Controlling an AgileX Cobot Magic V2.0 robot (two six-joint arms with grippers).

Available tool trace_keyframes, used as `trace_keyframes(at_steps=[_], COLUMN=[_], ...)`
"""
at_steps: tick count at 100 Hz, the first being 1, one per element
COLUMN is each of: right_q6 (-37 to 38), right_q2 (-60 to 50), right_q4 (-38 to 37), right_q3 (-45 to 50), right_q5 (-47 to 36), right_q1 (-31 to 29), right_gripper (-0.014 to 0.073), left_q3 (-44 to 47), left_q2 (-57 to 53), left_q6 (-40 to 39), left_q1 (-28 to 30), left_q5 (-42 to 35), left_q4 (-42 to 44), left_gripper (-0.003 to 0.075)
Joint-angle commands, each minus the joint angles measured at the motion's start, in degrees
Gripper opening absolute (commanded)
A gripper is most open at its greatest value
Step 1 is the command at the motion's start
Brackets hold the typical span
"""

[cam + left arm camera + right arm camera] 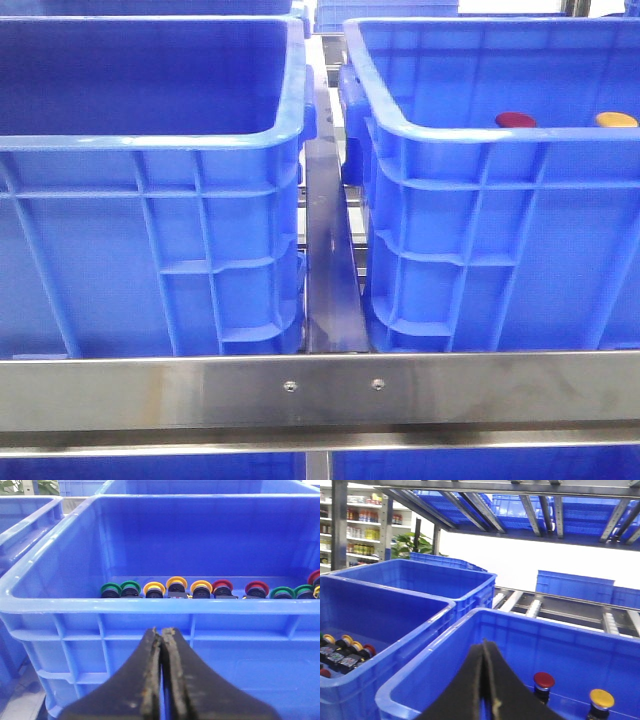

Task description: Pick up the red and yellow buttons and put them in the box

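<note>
A dark red button (515, 120) and a yellow button (616, 120) stand side by side inside the right blue crate (480, 135), just visible over its rim. In the right wrist view the red button (544, 680) and the yellow button (602, 698) stand upright on black bases on this crate's floor (520, 645). My right gripper (485, 642) is shut and empty, above this crate near its left wall. My left gripper (162, 630) is shut and empty, outside the near wall of the left crate (160, 605), below its rim. Neither gripper shows in the front view.
The left crate (150, 140) holds a row of several green, yellow and red buttons (177, 586) along its floor, also seen in the right wrist view (347, 650). A steel rail (320, 390) crosses in front of both crates. More blue crates (445, 580) and roller rails stand behind.
</note>
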Motion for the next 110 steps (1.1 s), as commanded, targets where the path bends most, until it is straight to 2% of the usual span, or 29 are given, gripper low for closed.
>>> trace_keyframes(at_steps=[1, 15, 33, 50, 59, 66, 72, 77, 83, 101, 110], right_q6=[-1.2, -1.2, -1.2, -1.2, -1.1, -1.1, 1.4, 7.4, 19.7, 62.8, 79.3], right_q2=[0.7, 0.7, 0.7, -0.4, -0.6, -1.2, -1.7, -1.5, -1.4, -1.4, -1.4], right_q4=[1.2, 1.3, 1.3, 2.8, 2.9, 0.6, -4.8, -11.0, -20.4, -59.7, -77.1], right_q3=[-1.5, -1.5, -1.5, -1.5, -1.5, -1.5, -1.5, -1.4, -0.9, 1.0, 1.9], right_q5=[-1.8, -7.4, -10.2, -23.4, -27.1, -28.3, -28.6, -27.9, -27.9, -26.9, -26.8], right_q1=[1.0, 3.6, 7.3, 10.3, 11.7, 12.9, 13.6, 13.7, 13.7, 13.6, 13.6], right_gripper=[-0.0069, -0.0069, -0.0069, -0.0069, -0.0069, -0.0069, -0.0069, -0.0069, -0.0069, -0.0069, -0.0069], left_q3=[3.0, 3.0, 3.0, 3.0, 3.0, 3.0, 3.0, 3.0, 3.0, 3.0, 3.0], left_q2=[-1.7, -1.7, -1.7, -1.7, -1.7, -1.7, -1.7, -1.7, -1.7, -1.7, -1.7], left_q6=[-0.7, -0.7, -0.7, -0.7, -0.7, -0.7, -0.7, -0.7, -0.7, -0.7, -0.7], left_q1=[0.2, 0.2, 0.2, 0.2, 0.2, 0.2, 0.2, 0.2, 0.2, 0.2, 0.2], left_q5=[-4.3, -4.3, -4.3, -4.3, -4.3, -4.3, -4.3, -4.3, -4.3, -4.3, -4.3], left_q4=[-0.1, -0.1, -0.1, -0.1, -0.1, -0.1, -0.1, -0.1, -0.1, -0.1, -0.1], left_gripper=[-0.002, -0.002, -0.002, -0.002, -0.002, -0.002, -0.002, -0.002, -0.002, -0.002, -0.002])
